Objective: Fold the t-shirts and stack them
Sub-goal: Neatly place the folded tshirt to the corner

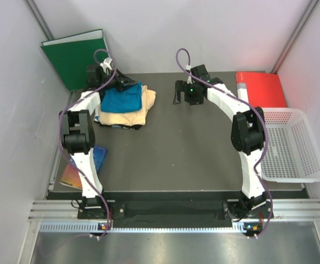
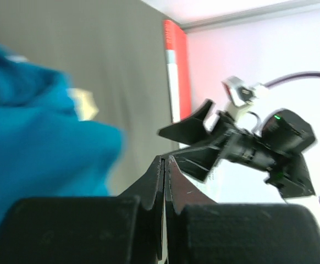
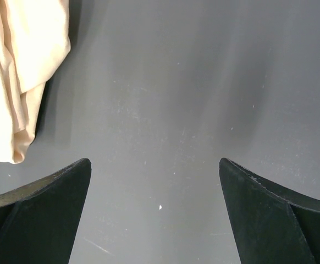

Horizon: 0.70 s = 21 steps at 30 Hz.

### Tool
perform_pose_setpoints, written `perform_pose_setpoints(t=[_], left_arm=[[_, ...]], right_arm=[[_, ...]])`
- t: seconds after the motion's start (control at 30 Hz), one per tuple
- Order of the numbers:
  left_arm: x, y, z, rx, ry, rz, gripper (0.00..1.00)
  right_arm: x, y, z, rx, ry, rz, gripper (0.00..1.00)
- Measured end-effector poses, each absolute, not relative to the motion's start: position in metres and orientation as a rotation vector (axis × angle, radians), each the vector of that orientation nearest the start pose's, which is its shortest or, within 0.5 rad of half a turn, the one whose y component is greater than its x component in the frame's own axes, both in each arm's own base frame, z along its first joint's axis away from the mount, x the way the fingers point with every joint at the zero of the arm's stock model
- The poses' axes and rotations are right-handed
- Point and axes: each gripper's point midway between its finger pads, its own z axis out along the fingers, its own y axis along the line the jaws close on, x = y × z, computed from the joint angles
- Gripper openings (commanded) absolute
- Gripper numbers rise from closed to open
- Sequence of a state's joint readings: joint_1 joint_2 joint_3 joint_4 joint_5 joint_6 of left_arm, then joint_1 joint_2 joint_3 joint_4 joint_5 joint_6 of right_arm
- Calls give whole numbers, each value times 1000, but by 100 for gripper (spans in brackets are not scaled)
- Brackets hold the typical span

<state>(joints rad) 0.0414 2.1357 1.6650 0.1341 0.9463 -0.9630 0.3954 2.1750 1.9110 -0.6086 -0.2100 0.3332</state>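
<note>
Grips nothing with clenched left claw (image 2: 164, 160); leaves right claw (image 3: 154, 165) released. Finds teal shirt (image 2: 39, 148) just beside left claw, lying on yellow shirt (image 1: 119, 117). May pull both apart by snagging cloth.

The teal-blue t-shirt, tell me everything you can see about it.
The teal-blue t-shirt looks like soft cloth, folded into a rumpled, roughly square bundle. It lies on top of the pale yellow t-shirt, at the far left of the dark table. The left claw is shut, right beside the bundle's far edge; whether they touch is unclear.
</note>
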Motion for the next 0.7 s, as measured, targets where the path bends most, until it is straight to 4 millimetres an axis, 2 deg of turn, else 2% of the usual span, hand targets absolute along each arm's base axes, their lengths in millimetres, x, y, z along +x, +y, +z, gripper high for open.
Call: perform_pose_setpoints(t=[0.13, 0.27, 0.4, 0.5, 0.6, 0.7], left_arm=[[536, -162, 232, -218, 1999, -1541, 0], [524, -186, 231, -163, 2018, -1585, 0], [500, -201, 202, -186, 2098, -1631, 0], [481, -199, 165, -256, 2179, -1640, 0], [466, -197, 138, -302, 2244, -1637, 0], [460, -196, 130, -278, 2265, -1617, 0]], right_arm=[[487, 257, 113, -174, 2498, 570, 100], [487, 257, 113, -173, 2498, 570, 100], [484, 255, 110, -170, 2508, 566, 100], [481, 252, 107, -166, 2520, 562, 100], [481, 249, 105, -159, 2524, 560, 100], [483, 247, 105, -153, 2522, 559, 100]])
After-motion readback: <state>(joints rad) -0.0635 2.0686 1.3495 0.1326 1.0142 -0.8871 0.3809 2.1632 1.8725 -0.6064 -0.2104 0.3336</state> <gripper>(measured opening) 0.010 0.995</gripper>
